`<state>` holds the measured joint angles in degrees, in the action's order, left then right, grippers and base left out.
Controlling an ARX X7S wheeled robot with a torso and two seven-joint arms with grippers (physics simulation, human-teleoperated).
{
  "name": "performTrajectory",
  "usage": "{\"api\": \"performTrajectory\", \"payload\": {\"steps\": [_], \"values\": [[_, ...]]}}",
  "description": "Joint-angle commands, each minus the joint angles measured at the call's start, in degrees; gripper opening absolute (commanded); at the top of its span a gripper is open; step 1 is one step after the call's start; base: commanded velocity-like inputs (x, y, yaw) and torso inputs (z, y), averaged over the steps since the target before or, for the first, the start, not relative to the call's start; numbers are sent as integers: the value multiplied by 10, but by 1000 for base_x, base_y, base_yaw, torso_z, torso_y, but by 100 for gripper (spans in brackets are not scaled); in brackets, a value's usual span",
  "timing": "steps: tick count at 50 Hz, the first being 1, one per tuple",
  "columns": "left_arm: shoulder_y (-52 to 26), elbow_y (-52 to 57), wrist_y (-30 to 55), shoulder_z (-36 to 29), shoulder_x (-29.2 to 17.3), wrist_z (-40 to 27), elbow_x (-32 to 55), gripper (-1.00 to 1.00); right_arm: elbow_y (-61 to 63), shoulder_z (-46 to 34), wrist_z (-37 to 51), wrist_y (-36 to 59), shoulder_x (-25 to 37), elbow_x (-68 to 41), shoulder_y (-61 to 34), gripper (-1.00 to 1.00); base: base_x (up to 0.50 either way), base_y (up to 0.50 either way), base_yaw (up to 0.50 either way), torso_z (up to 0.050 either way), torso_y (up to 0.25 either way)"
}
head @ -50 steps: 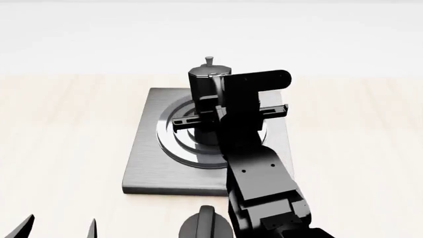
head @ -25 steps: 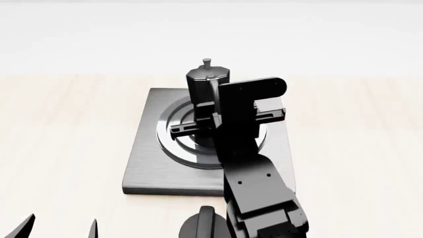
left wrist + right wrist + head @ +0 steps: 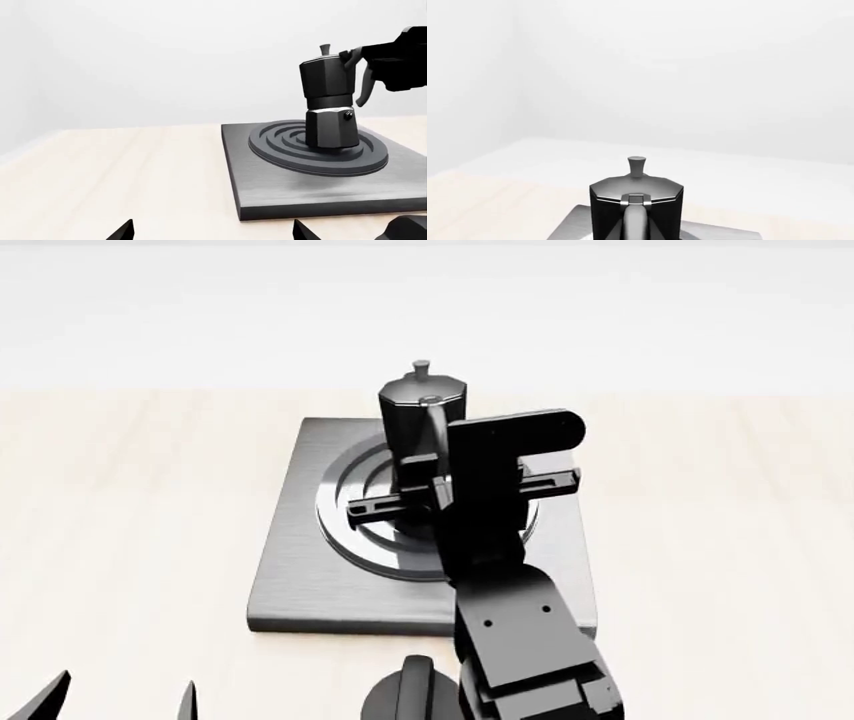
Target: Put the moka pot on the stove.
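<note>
1. While I watch from the head view, the moka pot (image 3: 423, 410) stands upright on the stove (image 3: 296, 580), over about the middle of the ring burner (image 3: 350, 525).
2. From the left wrist view the pot's (image 3: 328, 107) base looks seated flat on the rings (image 3: 280, 145), with no gap I can make out — so I judge the placing step all but done.
3. My right gripper (image 3: 441, 455) sits at the pot's handle (image 3: 433, 415), on the side nearest me. Its own black body hides the fingertips, so I cannot tell whether it is clamped on the handle or has already let go.
4. My right wrist camera looks straight along the handle (image 3: 635, 220) at the lid and knob (image 3: 636, 165); the pot is not leaning.
5. My left gripper (image 3: 210, 231) shows only as two spread finger tips low over the table (image 3: 120, 170), well apart from the stove, holding nothing.
6. Next move, as I read it: make sure the fingers are released, then back the right arm straight toward me — no sideways drag, or the handle could catch and tip the pot.
</note>
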<state>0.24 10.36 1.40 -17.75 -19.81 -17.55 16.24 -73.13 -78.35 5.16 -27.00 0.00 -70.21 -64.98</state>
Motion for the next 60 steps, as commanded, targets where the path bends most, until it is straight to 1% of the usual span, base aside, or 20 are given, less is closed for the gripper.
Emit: {"api": "performTrajectory", "payload": {"steps": [1,17,24,38,51,54,60], "values": [[5,13,-2,3,-3,-1,1,100,-16,-60,-1,1,0,-57,39,-100,0,0,0,0,0],[4,14,-3,0,-5,-2,2,100,-17,-10,-11,-19,8,-31,65,-100,2,0,2,-2,0],[3,12,-4,-2,-6,-2,2,100,-12,-2,-8,-26,15,-28,74,-100,2,0,2,-1,0],[3,15,-1,-4,-8,-4,3,100,88,-11,43,-21,65,-14,84,-100,2,0,1,-1,0],[4,16,-2,-5,-10,-5,5,100,130,-11,63,-25,88,-11,99,-100,1,0,1,-2,0],[3,15,-2,-6,-10,-5,5,100,123,-9,59,-25,85,-12,100,-100,4,0,1,0,0],[3,17,-2,-6,-11,-6,6,100,175,-17,91,-26,111,0,104,-100,0,0,1,-2,0]]}}
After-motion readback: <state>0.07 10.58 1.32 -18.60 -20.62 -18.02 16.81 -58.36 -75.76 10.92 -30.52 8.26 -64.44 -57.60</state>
